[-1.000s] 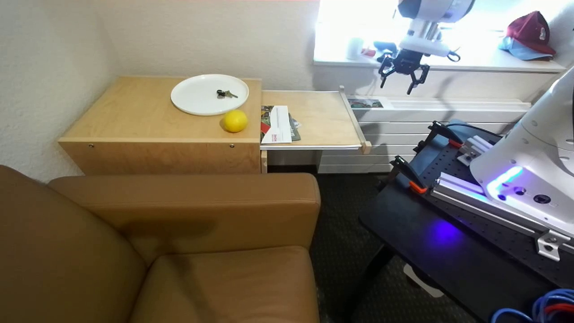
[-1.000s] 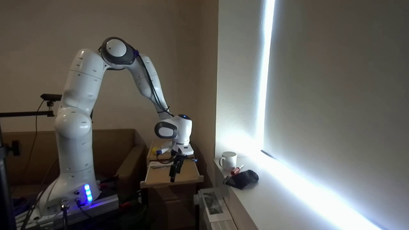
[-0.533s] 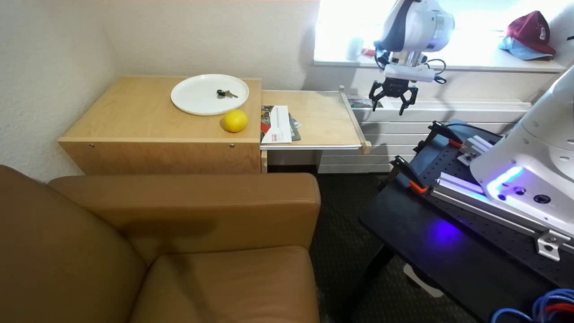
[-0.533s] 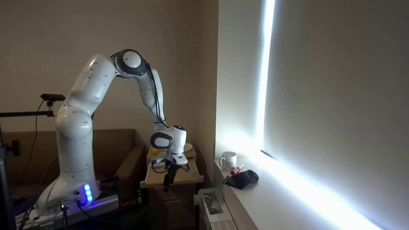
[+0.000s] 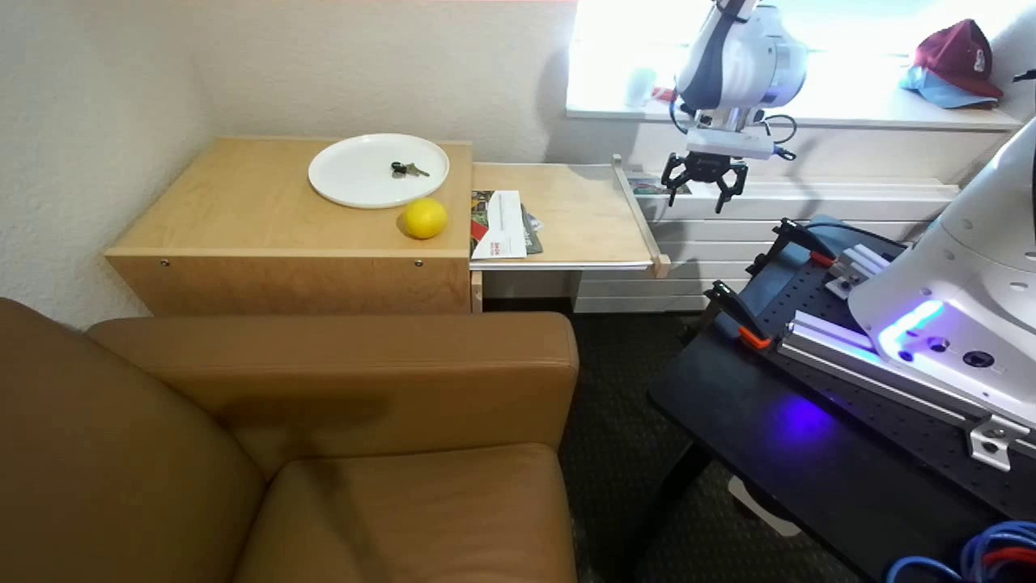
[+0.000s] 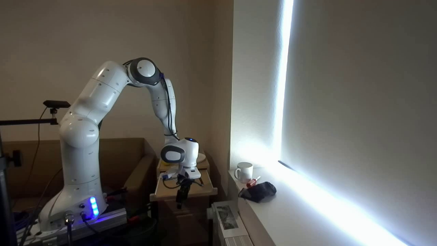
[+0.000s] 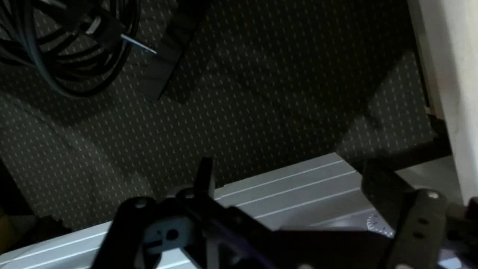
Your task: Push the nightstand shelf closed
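"So, where is the shelf point(image 5: 579, 202) found in an exterior view?"

"It is seen drawn out past the right-hand edge of the worktop point(image 5: 267, 194) of the nightstand point(image 5: 291, 283). Leaflets point(image 5: 505, 231) are laid on it right at that edge, and its outer end is capped by a wooden bar point(image 5: 641, 214). On the worktop, a white plate point(image 5: 348, 170) with keys point(image 5: 414, 170) is placed by the back edge, towards the back right corner. A yellow ball point(image 5: 424, 219) is set near the front right corner, and the front edge is faced by the brown armchair point(image 5: 380, 356)"

"And the gripper point(image 5: 694, 206)?"

"It is held in the air past the bar, farther out from the worktop's right-hand edge. Its fingers point(image 5: 723, 197) are pointed down and parted, with a gap between the tips"

"Is the arm point(image 6: 106, 87) shown in an exterior view?"

"It is, arched, with part of the bar hidden behind the gripper; whether the fingers are parted cannot be told from there. A white mug point(image 6: 244, 172) and a red-handled tool point(image 6: 251, 183) are rested on the window sill point(image 6: 280, 218), well apart from the worktop's edges"

"And in the wrist view?"

"There the fingers are shown well spread, with the white radiator point(image 7: 295, 192) seen between them and dark carpet point(image 7: 261, 112) higher up. Pale wood point(image 7: 461, 93) is cut off at the right; which part it is cannot be told"
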You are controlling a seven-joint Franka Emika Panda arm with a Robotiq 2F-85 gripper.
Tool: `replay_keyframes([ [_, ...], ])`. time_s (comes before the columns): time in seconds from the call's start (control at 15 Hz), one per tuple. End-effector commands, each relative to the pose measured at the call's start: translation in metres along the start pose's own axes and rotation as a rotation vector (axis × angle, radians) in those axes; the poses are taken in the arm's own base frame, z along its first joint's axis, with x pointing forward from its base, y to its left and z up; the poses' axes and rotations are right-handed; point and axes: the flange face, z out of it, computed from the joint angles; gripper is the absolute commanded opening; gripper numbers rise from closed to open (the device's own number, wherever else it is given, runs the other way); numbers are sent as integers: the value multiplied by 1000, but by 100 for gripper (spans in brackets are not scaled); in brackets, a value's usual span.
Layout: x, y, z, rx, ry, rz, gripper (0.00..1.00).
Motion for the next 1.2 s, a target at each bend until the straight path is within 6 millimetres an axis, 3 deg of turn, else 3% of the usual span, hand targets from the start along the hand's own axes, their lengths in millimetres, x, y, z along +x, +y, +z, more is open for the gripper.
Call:
replay_keyframes([
  [0.0,4,-14,24,35,55,27,100],
  [0.4,-1,-53,39,154,-4,84,100],
  [0.73,-5,-65,51,178,-45,105,100],
  [0.93,-28,-81,48,208,-64,45,100],
  [1.13,-66,-96,42,241,-69,-77,100],
])
